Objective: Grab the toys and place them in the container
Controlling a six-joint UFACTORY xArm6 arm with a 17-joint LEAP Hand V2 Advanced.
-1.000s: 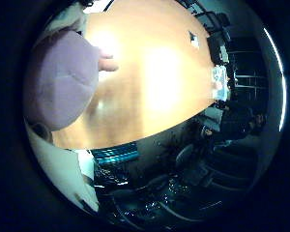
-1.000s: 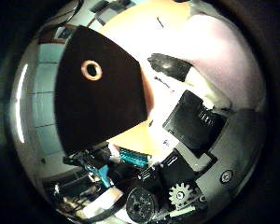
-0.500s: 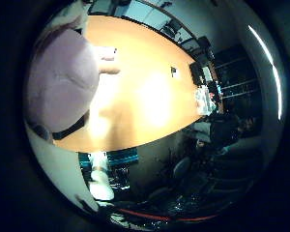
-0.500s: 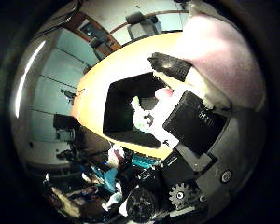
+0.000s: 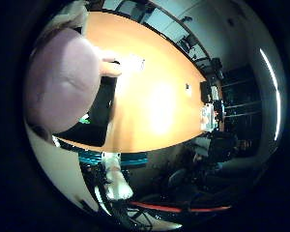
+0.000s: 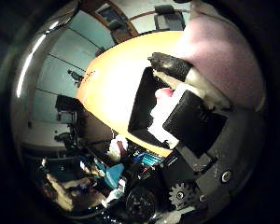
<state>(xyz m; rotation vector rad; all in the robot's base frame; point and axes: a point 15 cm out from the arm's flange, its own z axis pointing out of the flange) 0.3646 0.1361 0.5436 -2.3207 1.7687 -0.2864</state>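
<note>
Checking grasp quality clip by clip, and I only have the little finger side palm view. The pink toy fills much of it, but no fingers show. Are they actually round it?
Observer: Yes. The thumb side palm view shows the fingers curled against the pink plush toy.
Operator: I can see a black container partly behind the toy. Is anything white in it?
Observer: Yes, a white and pink toy lies inside the black container, which stands on the orange table.
</note>
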